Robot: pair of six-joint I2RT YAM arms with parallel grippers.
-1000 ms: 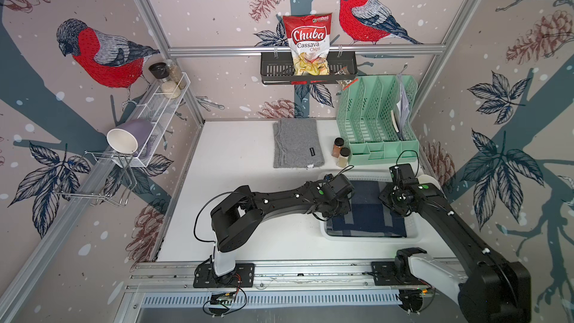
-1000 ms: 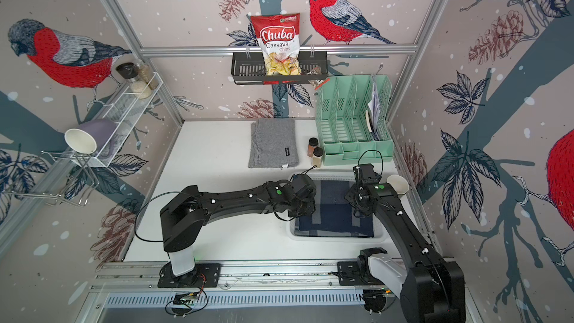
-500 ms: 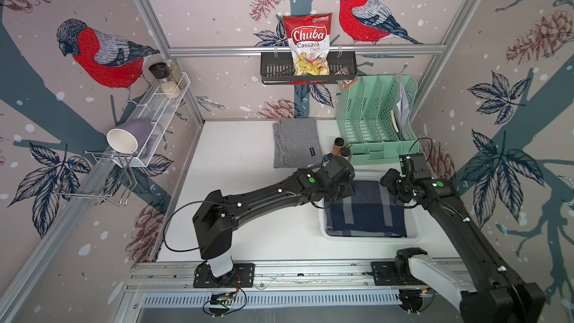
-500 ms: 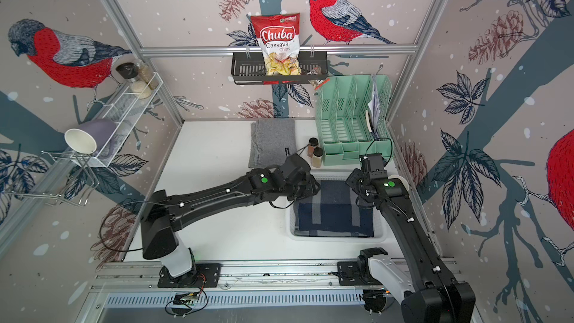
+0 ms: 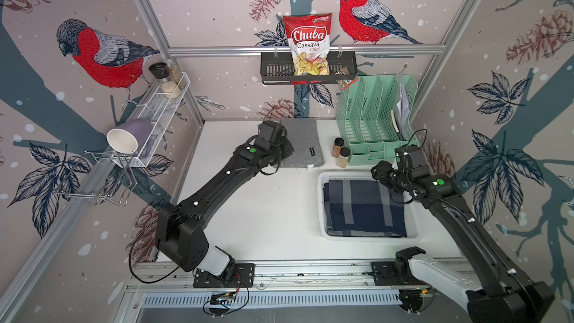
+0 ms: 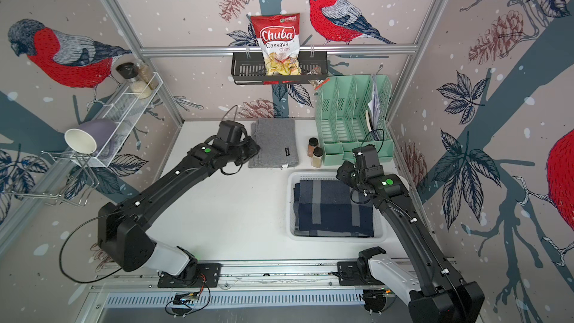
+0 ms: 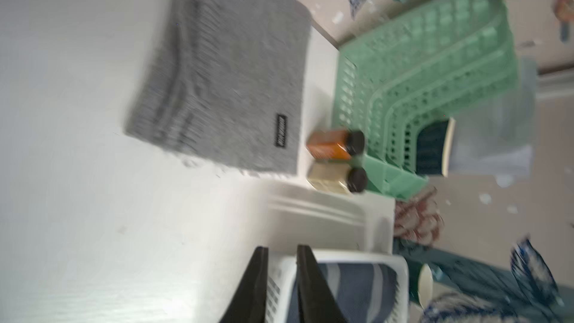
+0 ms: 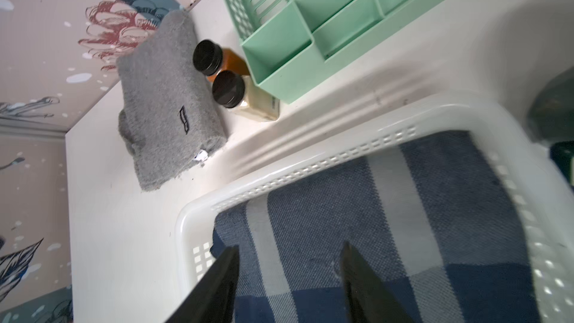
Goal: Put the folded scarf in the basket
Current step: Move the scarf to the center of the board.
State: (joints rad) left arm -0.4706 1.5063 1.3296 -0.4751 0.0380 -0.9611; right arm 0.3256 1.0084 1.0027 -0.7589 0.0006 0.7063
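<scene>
Right gripper (image 5: 378,171) hangs parted and empty in both top views, the folded navy scarf (image 5: 363,209) just beneath it inside the basket (image 5: 369,238). Left wrist: left gripper (image 7: 281,248) barely parted, empty. Right wrist: the cloth looks soft, light and limp; pinch all layers at a fold.
</scene>
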